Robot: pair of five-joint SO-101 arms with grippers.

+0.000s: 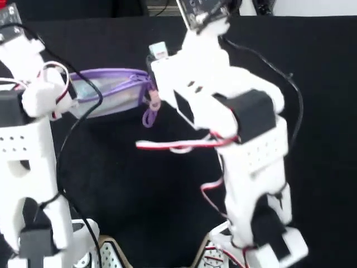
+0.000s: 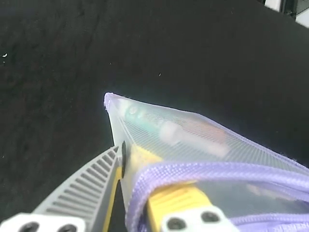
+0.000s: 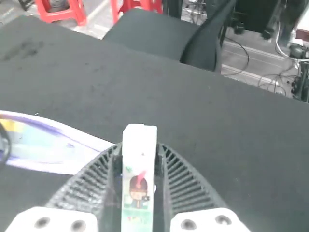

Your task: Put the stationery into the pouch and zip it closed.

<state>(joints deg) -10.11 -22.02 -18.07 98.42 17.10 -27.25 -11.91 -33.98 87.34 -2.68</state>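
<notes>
Your right jaws are clenched on the eraser (image 3: 139,179), poised just above the zip-pull end of the pouch (image 1: 109,92). Release off-line from that narrow mouth and it will likely bounce onto the counter (image 1: 139,195). Your left jaws pinch the pouch's other end – if the mesh slips, the opening could sag shut. Inside the pouch sit a pale pen-like item (image 2: 174,133) and something green (image 2: 133,113).

The black-clothed table (image 1: 139,190) carries a clear, purple-zipped pouch (image 1: 109,95) toward its far side and two arm bases (image 1: 220,251) along its near edge.
</notes>
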